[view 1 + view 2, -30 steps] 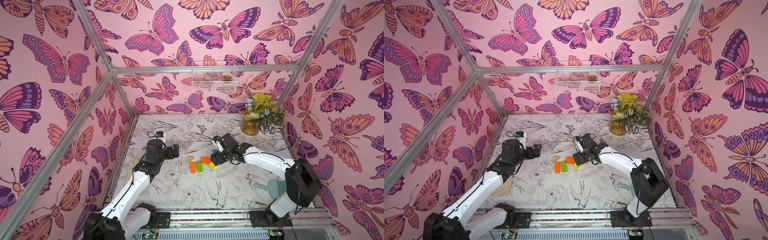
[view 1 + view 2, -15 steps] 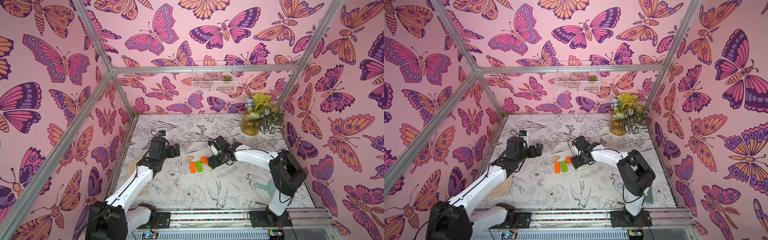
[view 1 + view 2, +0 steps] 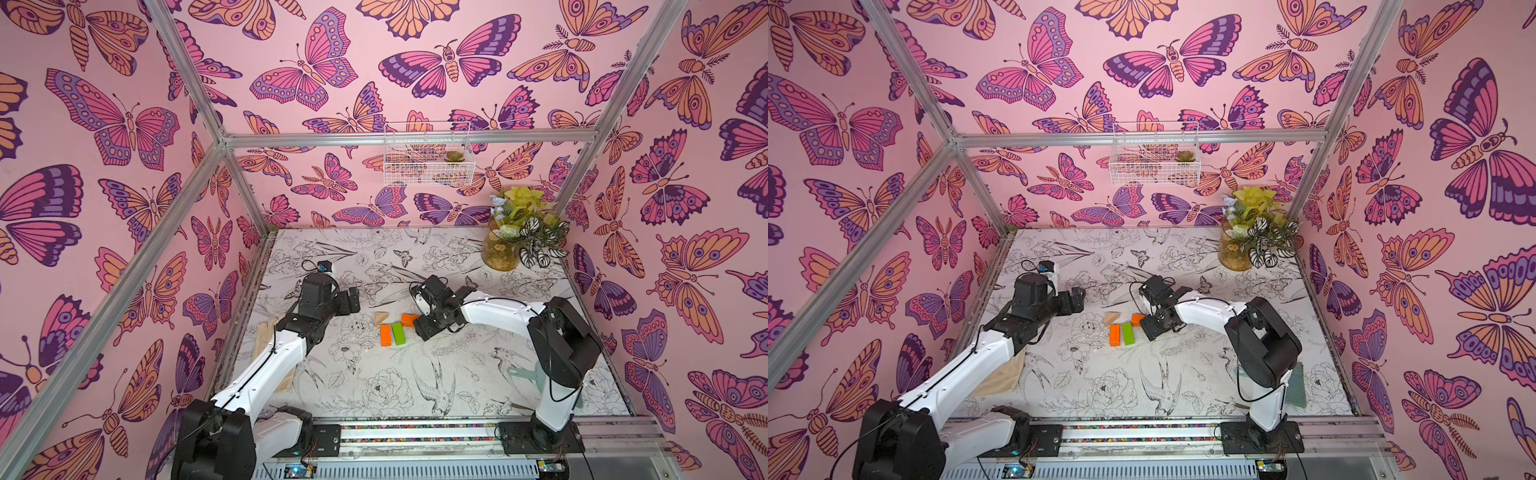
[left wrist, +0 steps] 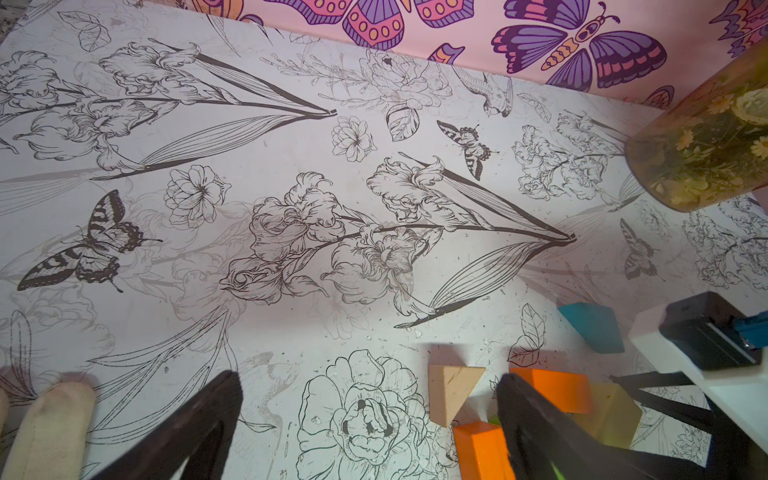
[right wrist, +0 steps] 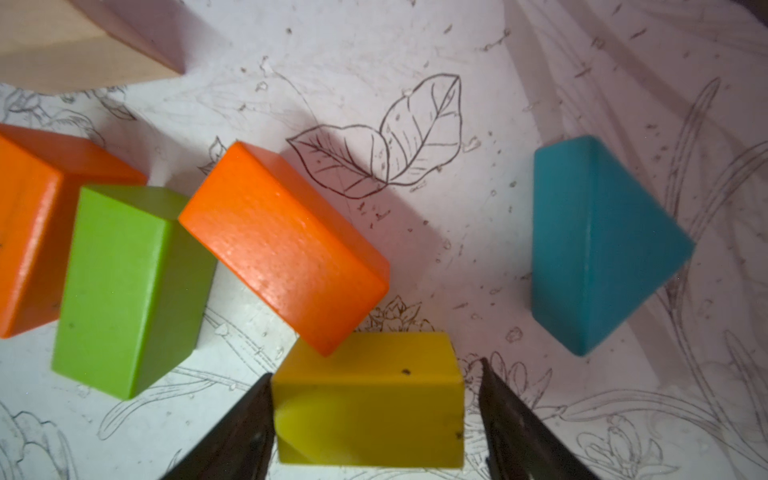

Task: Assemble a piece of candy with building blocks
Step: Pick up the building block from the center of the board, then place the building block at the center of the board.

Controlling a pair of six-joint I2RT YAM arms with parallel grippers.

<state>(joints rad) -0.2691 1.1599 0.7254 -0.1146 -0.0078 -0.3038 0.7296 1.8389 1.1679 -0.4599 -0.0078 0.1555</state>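
Between the right fingers point(image 5: 241, 436) sits the yellow block point(image 5: 370, 399), touching one.

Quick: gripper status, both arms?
Left gripper: open, empty.
Right gripper: open, straddling the yellow block; a gap shows at one finger, so not gripped yet.

Front mat point(image 3: 374, 395) free; blocks point(image 3: 399, 333) centre; vase point(image 3: 500, 253) far corner

L arm point(image 3: 270, 365) reaches fwd, left gripper point(image 4: 365, 415) hovering w/ fingers point(image 4: 187, 432) spread wide, while R arm point(image 3: 498, 309) bends inward, right gripper point(image 5: 374, 370) down low, fingers point(image 5: 523, 432) partway apart.
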